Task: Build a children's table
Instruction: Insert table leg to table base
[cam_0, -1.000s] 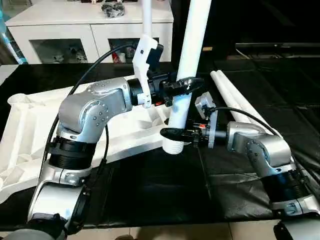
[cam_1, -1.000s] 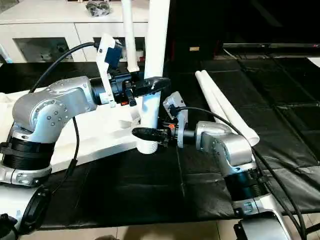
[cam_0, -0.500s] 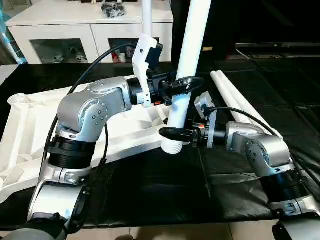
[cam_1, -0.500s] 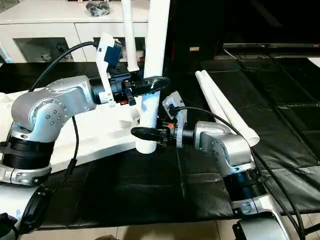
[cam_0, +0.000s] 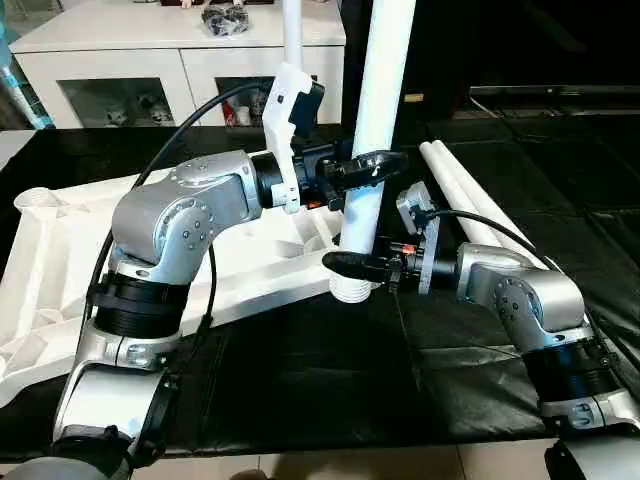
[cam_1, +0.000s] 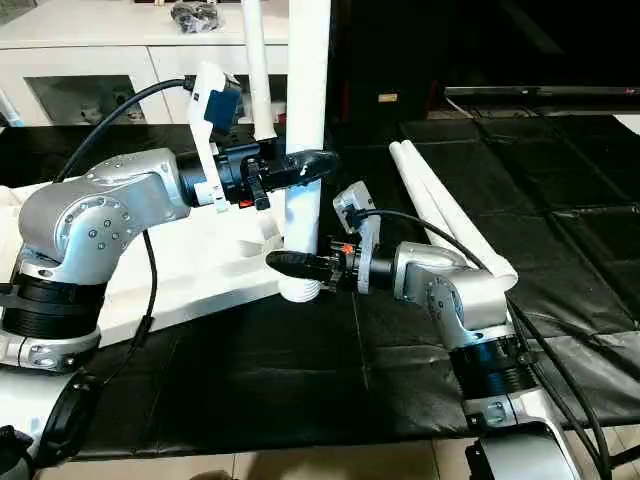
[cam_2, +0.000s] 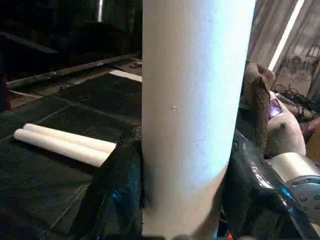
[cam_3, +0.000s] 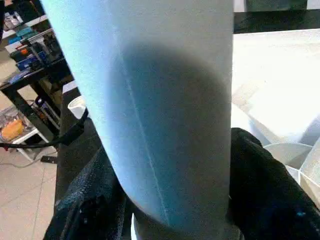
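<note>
The white tabletop (cam_0: 60, 260) lies upside down on the black mat at the left, ribs up. One thin white leg (cam_0: 292, 30) stands upright at its far corner. I hold another table leg (cam_0: 380, 90) nearly upright over the mat, its threaded end just above the tabletop's near corner. My left gripper (cam_0: 383, 163) is shut on this leg at mid height, with fingers (cam_2: 115, 190) on both sides. Lower down, my right gripper (cam_0: 350, 265) clasps the same leg (cam_3: 165, 100) just above the thread, fingers (cam_3: 265, 190) against it.
Two more white legs (cam_0: 470, 190) lie side by side on the mat at the right, behind my right arm. A white cabinet (cam_0: 120, 60) with glass doors stands at the back left. The mat's front edge runs close to my body.
The held leg has tipped slightly more upright, and my right wrist has barely moved. The left arm holds its place.
</note>
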